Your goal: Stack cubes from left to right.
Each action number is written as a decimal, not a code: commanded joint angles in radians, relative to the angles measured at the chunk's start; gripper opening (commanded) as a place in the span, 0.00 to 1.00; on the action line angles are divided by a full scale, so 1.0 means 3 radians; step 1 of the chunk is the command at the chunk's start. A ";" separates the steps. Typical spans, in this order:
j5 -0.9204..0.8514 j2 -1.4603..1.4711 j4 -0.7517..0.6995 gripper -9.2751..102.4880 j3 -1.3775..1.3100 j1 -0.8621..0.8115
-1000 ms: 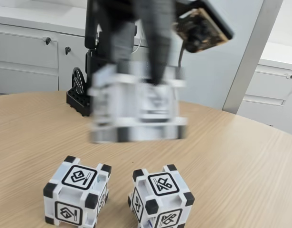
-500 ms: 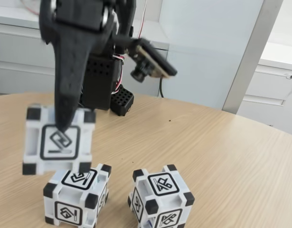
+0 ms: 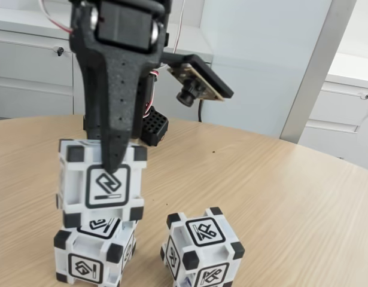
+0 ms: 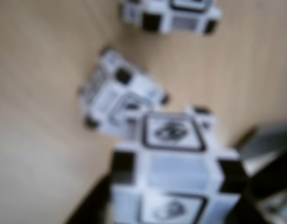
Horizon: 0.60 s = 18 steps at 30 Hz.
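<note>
Fixed view, left to right. Toward the near left of the wooden table (image 3: pixel 291 197), the lower cube (image 3: pixel 93 254) sits on the surface. The held cube (image 3: pixel 102 182) is directly above it, its underside at or just above the lower cube's top face; whether they touch cannot be told. The black pincer (image 3: pixel 113 161) comes down from above and is closed on the held cube, with one finger (image 3: pixel 115 119) lying across the cube's front face. The wrist camera (image 3: pixel 198 84) projects to the right of the arm. The third cube (image 3: pixel 203 248) stands just beside the stack on its right, apart from it, near the table's front edge.

Wrist view, blurred: the held cube (image 4: pixel 173 168) is in the foreground, the lower cube (image 4: pixel 117 93) behind it, the third cube (image 4: pixel 171 14) at the top edge.
</note>
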<state>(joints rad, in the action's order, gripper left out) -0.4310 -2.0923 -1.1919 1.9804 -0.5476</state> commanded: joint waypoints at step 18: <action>0.0128 -0.0061 -0.0066 0.22 -0.0010 -0.0020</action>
<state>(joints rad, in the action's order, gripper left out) -0.3973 -2.0923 -1.1996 1.9819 -0.5446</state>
